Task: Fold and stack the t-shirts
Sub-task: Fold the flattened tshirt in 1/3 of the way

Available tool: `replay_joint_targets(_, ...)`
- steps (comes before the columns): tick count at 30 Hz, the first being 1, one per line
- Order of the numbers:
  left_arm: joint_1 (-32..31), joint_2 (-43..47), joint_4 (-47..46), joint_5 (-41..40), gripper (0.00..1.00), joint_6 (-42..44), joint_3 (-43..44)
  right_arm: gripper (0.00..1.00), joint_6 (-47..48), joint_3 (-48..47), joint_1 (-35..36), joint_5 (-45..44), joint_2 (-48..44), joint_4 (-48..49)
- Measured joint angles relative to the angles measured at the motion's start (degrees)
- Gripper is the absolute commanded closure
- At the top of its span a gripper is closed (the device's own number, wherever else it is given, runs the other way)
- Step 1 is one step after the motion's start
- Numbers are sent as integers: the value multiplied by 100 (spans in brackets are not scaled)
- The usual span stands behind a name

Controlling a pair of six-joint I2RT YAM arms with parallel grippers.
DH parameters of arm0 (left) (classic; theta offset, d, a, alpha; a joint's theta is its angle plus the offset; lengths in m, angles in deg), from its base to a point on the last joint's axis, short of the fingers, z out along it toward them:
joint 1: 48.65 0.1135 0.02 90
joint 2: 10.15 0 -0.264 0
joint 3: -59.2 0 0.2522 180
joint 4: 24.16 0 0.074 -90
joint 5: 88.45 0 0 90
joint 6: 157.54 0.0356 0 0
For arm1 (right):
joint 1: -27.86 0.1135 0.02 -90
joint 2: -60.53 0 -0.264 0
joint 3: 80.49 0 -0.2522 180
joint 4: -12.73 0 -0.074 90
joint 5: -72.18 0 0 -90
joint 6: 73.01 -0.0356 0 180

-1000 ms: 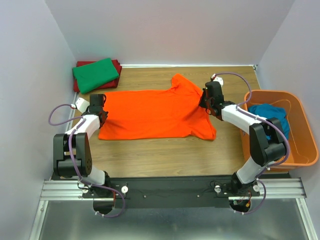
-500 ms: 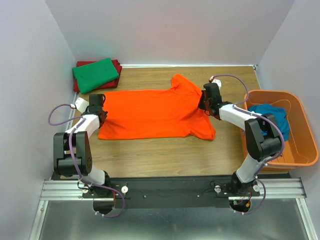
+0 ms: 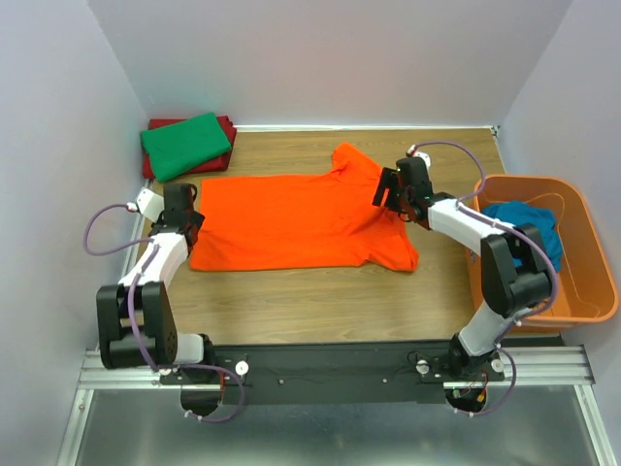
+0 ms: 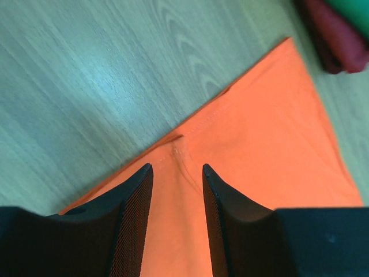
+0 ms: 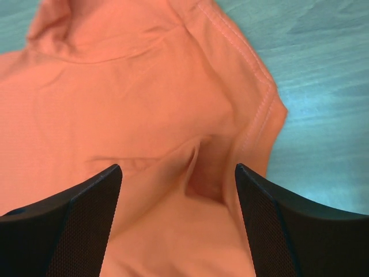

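The main risk, as I judge it, is spoiling the flat lay of the bright orange short-sleeved cotton t-shirt [image 3: 301, 221]. A small raised ridge of its cloth stands between the jaws of the right end effector [image 5: 177, 168]. If a mesh pad catches that ridge as the arm lifts, the shoulder end would be dragged and creased. The left end effector [image 4: 176, 170] carries a similar risk, since a little pucker sits at the hem just beyond its fingertips. A later pinch that takes only the top layer would let the fold fall open.

The orange tee lies spread on the wooden surface [image 3: 320, 301]. The left end effector hovers over the tee's hem end with its jaws parted and cloth showing in the gap, nothing pinched. The right one is over the tee's opposite end, near a stitched seam, with its jaws spread wide and holding nothing.

Beyond the tee's hem end, a folded green tee [image 3: 184, 144] rests on a dark red one [image 3: 229, 126]. Past its shoulder end, a teal blue tee [image 3: 529, 228] sits in the rigid orange plastic basket [image 3: 529, 179].
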Motion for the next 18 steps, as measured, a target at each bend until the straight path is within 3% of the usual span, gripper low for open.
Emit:
replay_joint_targets(8,9,1390,96,-9,52,-98,-1099,18,-719,1016,0,227,-1893,-413)
replay_joint_targets(11,9,1816,153,-4,52,-173,-1681,26,-1040,1786,0,389,-2551,-555)
replay_joint_targets(18,9,2225,166,2,52,-249,-2140,32,-1556,2909,0,577,-3405,-901)
